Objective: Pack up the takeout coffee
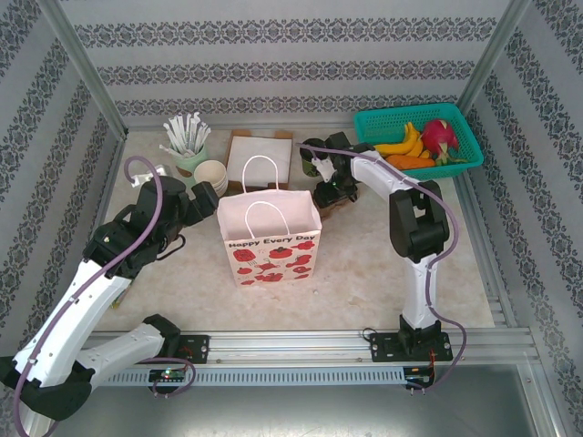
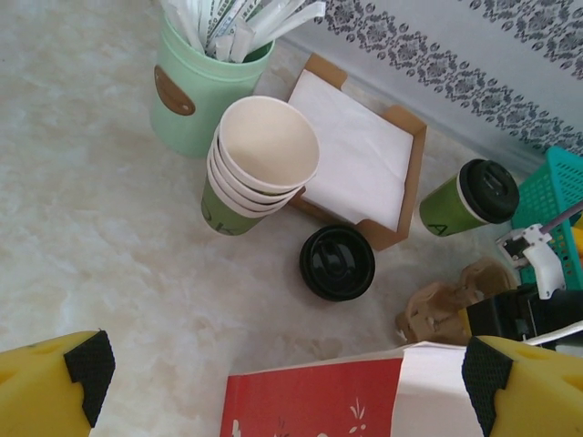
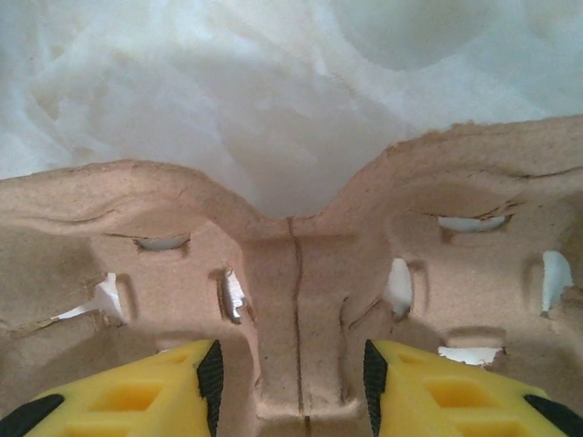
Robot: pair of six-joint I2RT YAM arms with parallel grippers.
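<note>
Spread fingers of left gripper [image 2: 287, 369] in lower corners, takeout coffee [image 2: 469, 196] at right, right gripper [image 3: 291, 382] straddling pulp carrier [image 3: 301, 273] ridge, grip unclear

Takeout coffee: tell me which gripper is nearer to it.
Right. The right gripper sits at the pulp carrier beside the takeout coffee; the left gripper hovers at the paper bag's left side, farther off.

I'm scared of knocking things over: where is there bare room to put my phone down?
Bare table lies between the paper bag and the front rail, and right of the bag up to the right arm. The back is crowded: stick cup, stacked cups, napkin tray, loose lid, takeout coffee, cup carrier, fruit basket.
</note>
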